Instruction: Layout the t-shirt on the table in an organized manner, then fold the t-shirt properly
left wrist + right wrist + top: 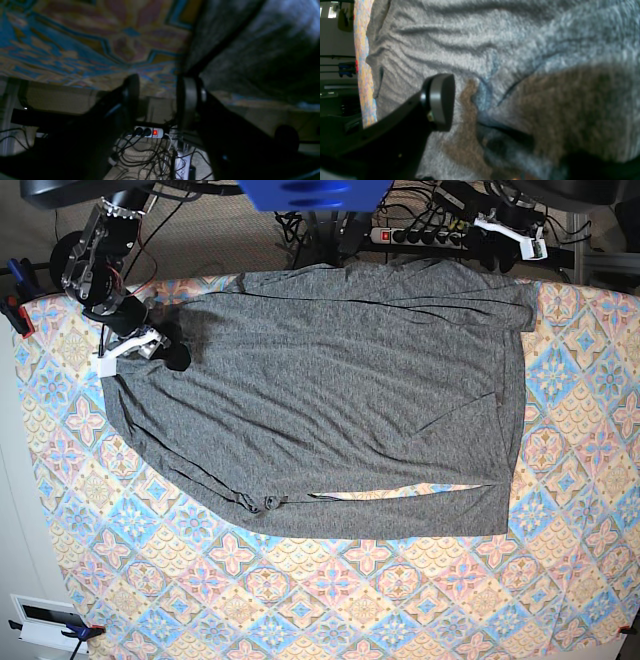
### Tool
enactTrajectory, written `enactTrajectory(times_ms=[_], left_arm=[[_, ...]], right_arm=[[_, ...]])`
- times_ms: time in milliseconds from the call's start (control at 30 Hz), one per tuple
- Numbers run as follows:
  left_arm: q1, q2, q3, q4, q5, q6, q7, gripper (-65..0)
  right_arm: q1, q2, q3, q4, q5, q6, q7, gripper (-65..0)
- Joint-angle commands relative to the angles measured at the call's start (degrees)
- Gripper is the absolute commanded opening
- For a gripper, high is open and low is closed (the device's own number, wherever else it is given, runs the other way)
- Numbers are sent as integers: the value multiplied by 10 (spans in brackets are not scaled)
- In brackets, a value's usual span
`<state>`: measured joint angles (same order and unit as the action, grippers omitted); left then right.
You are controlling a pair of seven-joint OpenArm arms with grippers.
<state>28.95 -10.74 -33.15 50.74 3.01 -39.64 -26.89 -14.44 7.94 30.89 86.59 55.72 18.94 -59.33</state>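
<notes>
While the shirt [330,400] lies spread across the table [300,600], we hold our right gripper [165,352] wide over its corner, one finger [440,100] above cloth. Our left gripper [157,97] stands parted and empty beside the shirt's edge [250,50].

One t-shirt [330,395] on one worktop [400,600]. Two hands: the right hand [165,352] on the t-shirt, the left hand [157,92] beyond its far edge.
</notes>
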Motion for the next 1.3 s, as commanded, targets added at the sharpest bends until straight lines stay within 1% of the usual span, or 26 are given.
enactTrajectory(times_ms=[0,167,300,433,567,833,1100,1200,1267], left_arm=[[11,-7,4,16,2,-4,-13,-394],[32,-6,71,46,60,-4,-15,-400],[34,-6,88,54,76,-4,-15,-400],[35,-6,88,59,76,-4,-15,-400],[35,-7,88,59,75,-4,-14,-400],[43,-8,88,59,71,-4,-15,-400],[38,-6,87,59,67,-4,-15,-400],[27,-6,87,59,40,-4,-15,-404],[27,-6,87,60,19,-4,-15,-445]], right_arm=[[1,6,3,5,-19,-7,-1,-305],[1,6,3,5,-19,-7,-1,-305],[1,6,3,5,-20,-7,-1,-305],[2,6,4,5,-20,-7,-1,-305],[28,6,3,2,-20,-7,-1,-305],[31,6,2,-40,-20,-7,-1,-305],[31,6,2,-42,-20,-7,-1,-305],[31,6,2,-42,-20,-7,-1,-305],[31,6,2,-42,-20,-7,-1,-305]])
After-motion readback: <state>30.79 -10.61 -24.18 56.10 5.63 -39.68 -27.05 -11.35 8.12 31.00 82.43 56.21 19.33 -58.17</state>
